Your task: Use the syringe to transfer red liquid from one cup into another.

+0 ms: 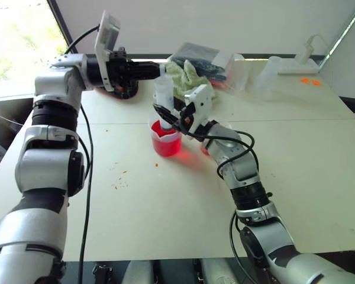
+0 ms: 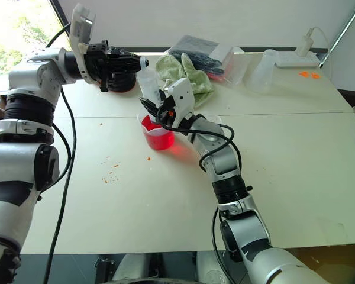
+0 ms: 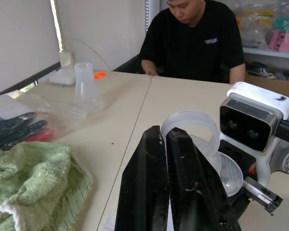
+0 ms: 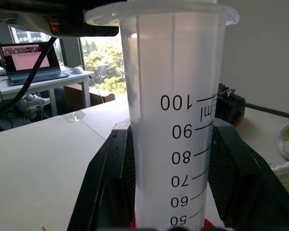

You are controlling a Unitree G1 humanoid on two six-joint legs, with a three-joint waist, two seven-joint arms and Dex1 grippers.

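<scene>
The syringe [image 1: 164,89] stands upright with its lower end in the wide spouted beaker [image 1: 165,142], which holds red liquid [image 1: 167,147]. My right gripper [image 1: 168,115] is shut on the syringe barrel [image 4: 173,120], one finger on each side near the graduation marks. My left gripper [image 1: 158,70] reaches in level from the left to the syringe's top rim [image 3: 190,127]. Its fingers [image 3: 151,159] are pressed together, and I cannot tell whether anything is between them. A patch of red [image 1: 205,150] shows behind my right wrist; I cannot tell whether it is the smaller cup.
A green towel [image 1: 186,77] and a plastic bag of dark items [image 1: 204,59] lie behind the beaker. A clear cup and a power strip [image 1: 299,65] stand at the back right. A person [image 3: 197,38] sits off the table's right end. Orange specks [image 1: 118,174] dot the tabletop.
</scene>
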